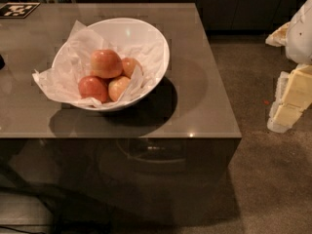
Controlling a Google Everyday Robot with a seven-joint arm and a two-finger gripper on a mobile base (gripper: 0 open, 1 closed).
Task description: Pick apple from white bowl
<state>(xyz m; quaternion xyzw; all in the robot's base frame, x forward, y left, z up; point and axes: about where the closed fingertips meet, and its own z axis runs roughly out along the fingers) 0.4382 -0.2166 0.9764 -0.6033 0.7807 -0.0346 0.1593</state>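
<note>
The white bowl (157, 42) stands on the grey table (204, 106), left of its middle, lined with crumpled white paper (58, 77). Four apples lie in it. The apple (106, 63), the largest, pinkish-red with a yellow-orange blush, sits on top at the back left. A darker red apple (93, 88) lies in front of it, a smaller pale yellow-pink apple (118, 87) beside that, and another apple (130, 66) behind on the right. My gripper (292, 99), cream and white, hangs at the right edge of the view, off the table and well away from the bowl.
A black-and-white marker tag (17, 9) lies on the table's far left corner. Dark cabinets (234, 4) run along the back. Brown carpet (263, 169) lies to the right of the table and in front of it. The table's front edge is near the middle of the view.
</note>
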